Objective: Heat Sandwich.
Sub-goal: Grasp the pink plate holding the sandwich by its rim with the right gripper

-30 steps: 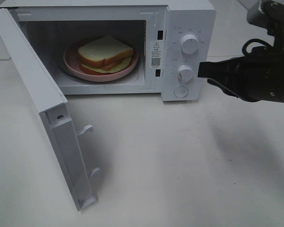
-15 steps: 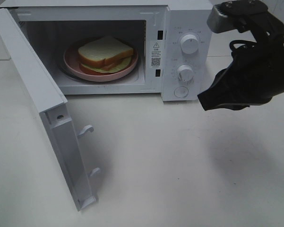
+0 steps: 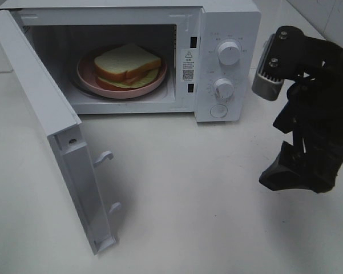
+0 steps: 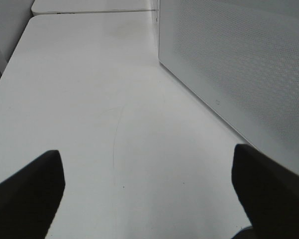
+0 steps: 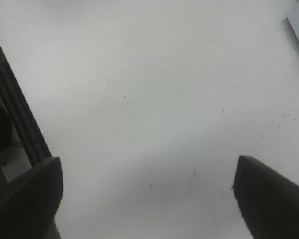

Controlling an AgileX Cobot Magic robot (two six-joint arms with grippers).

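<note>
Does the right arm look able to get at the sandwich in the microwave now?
Probably yes: the door stands wide open and nothing blocks the sandwich, though the right gripper points down at the table, beside the microwave.

My right arm point(image 3: 317, 103) is filling the right side of the high view as a matte black, angular casing. Toward its upper left, a silver-grey metal block point(image 3: 268, 80) is catching the light, bearing two small round screws point(image 3: 273, 61) and a finely ribbed lower end. Lower in the frame, my right tool point(image 3: 291, 177) is tapering into a black wedge. In the right wrist view its fingers point(image 5: 25, 199) are showing as dark rounded slabs in both lower corners, the lower-left one wearing a fine cross-hatched texture. My left tool point(image 4: 149, 196) is showing the same two dark slabs in its lower corners, plain black and blurred.
</note>
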